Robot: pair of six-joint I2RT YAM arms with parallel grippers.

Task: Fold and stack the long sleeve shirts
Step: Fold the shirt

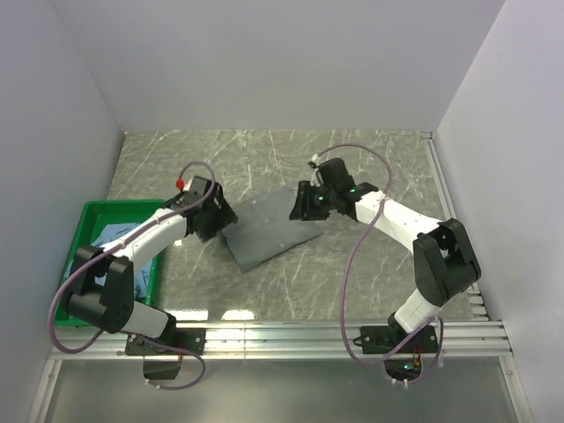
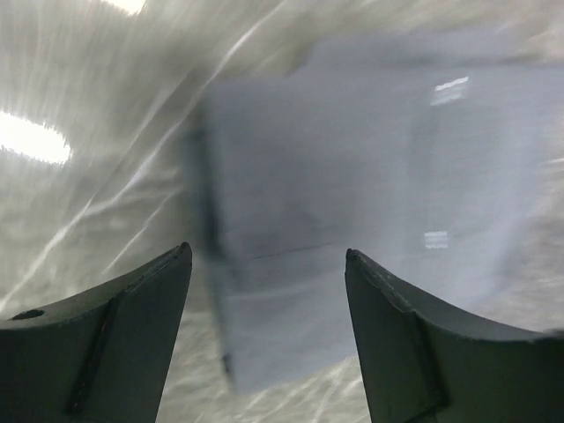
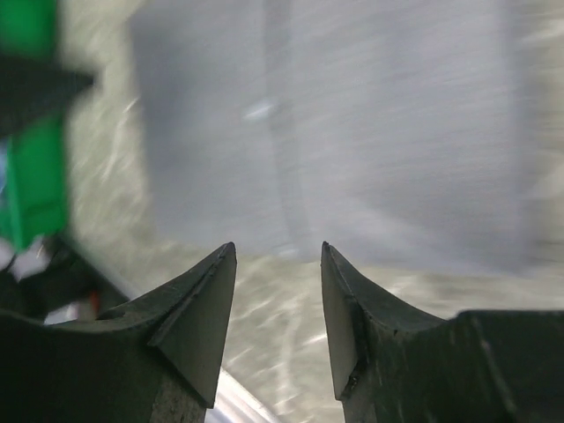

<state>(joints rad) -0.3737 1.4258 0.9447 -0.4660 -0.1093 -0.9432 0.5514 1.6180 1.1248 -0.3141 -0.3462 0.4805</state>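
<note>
Between the left hand and right hand, both parted, lies the folded shirt.

Top view sharp, even overhead light; two white glare patches on grey marbled tabletop nr front edge. Both wrist views motion-blurred: folded grey-green cloth shirt smeared; strong glare at left in left-wrist view.

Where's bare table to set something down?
Free: far strip of table between grey shirt and back wall; near strip between shirt and front rail. Crowded: centre, left gripper and right gripper flanking the shirt; green bin fills the left edge.
</note>
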